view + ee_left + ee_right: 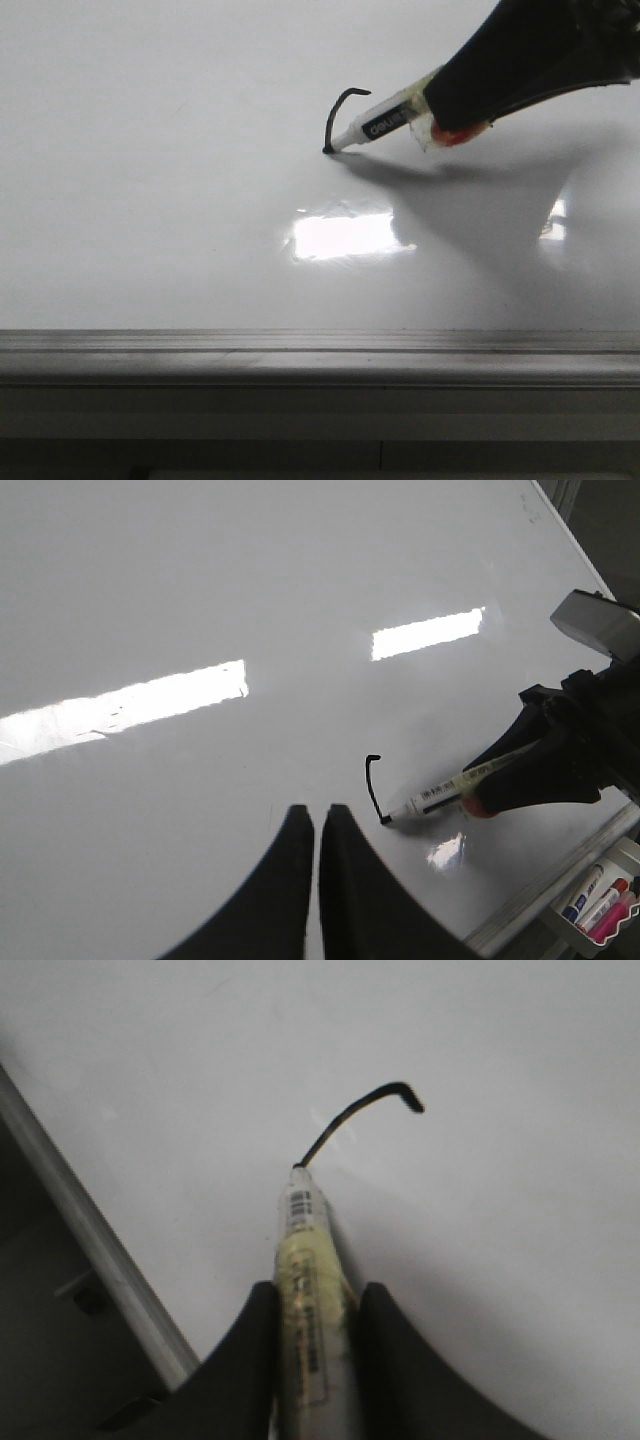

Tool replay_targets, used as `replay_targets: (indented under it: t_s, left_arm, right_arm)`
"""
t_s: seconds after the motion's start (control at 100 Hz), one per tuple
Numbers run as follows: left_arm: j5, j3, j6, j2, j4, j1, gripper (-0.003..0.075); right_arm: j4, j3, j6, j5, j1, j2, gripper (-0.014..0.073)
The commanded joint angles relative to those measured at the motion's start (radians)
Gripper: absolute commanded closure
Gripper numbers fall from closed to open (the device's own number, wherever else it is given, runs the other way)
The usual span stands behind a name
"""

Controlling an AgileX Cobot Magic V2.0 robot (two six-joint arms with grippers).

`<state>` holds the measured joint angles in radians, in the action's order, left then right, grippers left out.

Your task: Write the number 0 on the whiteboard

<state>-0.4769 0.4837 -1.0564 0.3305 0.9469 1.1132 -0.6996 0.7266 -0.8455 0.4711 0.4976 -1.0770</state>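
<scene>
A: Ink is just starting to make the number 0 (340,112), a short curved black marker line on the big shiny white whiteboard (150,150). It is only a hook so far, not a loop.

B: Why is the white marker pen with the black label (378,125) leaning like that?

A: So its tip is touching the board at the low end of the line. The right gripper (318,1305) is squeezing the pen between both black fingers, and yellowish tape is wrapping it so it is not slipping.

B: And the left gripper (317,825)?

A: It is hovering well back from the line with its fingers pressed together, holding nothing.

B: What else is there?

A: Bright light is bouncing off the board, a grey metal ledge (320,355) is running along its near edge, and some coloured spare markers (600,905) are sitting in a tray beside it.
</scene>
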Motion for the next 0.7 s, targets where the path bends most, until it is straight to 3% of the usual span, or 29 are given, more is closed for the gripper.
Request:
replay_targets:
  t_s: [0.0, 0.33, 0.69]
  left_arm:
    - [0.048, 0.026, -0.008, 0.008, 0.028, 0.003, 0.0740]
    - [0.048, 0.026, -0.008, 0.008, 0.028, 0.003, 0.0740]
    - [0.048, 0.026, -0.008, 0.008, 0.028, 0.003, 0.0740]
  right_arm:
    - [0.039, 0.022, -0.002, 0.015, 0.001, 0.000, 0.0641]
    - [0.319, 0.022, 0.249, 0.077, 0.001, 0.006, 0.0640]
    - [0.498, 0.022, 0.448, 0.086, -0.001, 0.039, 0.0640]
